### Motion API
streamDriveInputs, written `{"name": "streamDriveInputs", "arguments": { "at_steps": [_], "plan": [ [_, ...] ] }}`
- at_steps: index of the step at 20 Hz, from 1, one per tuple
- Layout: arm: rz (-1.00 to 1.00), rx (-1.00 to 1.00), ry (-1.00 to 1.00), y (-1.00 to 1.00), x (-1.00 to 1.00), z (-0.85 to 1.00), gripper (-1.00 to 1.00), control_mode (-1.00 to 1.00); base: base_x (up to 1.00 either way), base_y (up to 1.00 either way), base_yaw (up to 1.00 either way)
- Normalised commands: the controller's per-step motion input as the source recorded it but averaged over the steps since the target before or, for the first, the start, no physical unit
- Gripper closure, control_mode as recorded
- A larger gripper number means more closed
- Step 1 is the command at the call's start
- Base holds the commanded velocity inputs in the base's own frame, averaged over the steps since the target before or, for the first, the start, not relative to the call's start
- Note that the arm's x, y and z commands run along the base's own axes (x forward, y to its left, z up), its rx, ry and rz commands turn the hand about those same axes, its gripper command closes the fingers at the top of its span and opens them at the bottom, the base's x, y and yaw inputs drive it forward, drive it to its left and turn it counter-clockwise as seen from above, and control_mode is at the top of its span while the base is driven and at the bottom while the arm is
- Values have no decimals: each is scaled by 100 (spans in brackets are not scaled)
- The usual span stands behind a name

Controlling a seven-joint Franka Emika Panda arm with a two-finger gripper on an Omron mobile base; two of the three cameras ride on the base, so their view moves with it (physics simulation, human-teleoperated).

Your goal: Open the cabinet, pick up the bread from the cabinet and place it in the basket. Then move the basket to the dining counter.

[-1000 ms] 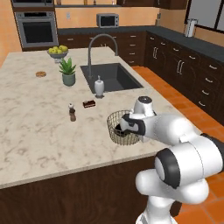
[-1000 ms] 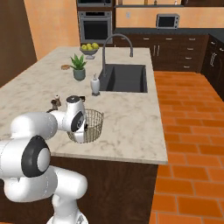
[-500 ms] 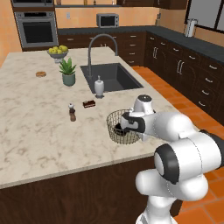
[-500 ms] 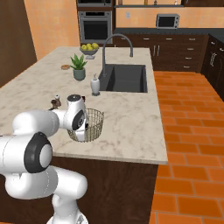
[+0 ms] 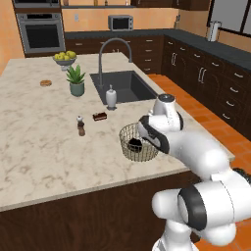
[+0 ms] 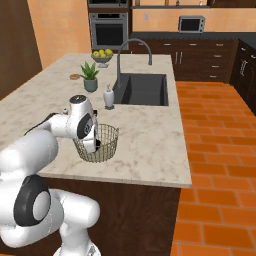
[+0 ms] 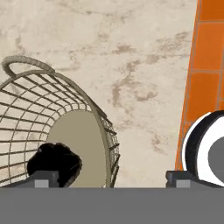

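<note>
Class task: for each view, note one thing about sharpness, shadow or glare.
Left base view: soft, slightly blurred; basket mesh smears. Right base view: even light, no glare on the dining counter. Hand view: sharpest; bread a featureless black lump.

Even, bright, sourceless rendered light covers the large beige brown-veined marble island top (image 5: pixel 44 132), with no glare. Shadows are faint (none beside the round tan wire-mesh basket (image 6: pixel 102 145)). Both base views look soft and coarse; the hand view is sharper.
</note>
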Motion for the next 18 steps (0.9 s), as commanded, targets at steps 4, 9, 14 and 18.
{"name": "streamDriveInputs", "arguments": {
  "at_steps": [4,9,14,18],
  "plan": [
    [16,-14,-10,4,-65,98,-100,-100,0,0,0],
    [26,-8,-13,10,-85,85,-100,-100,0,0,0],
    [47,-7,-2,44,-76,71,-100,-100,0,0,0],
    [49,-16,0,62,-67,76,-100,-100,0,0,0]
  ]
}}
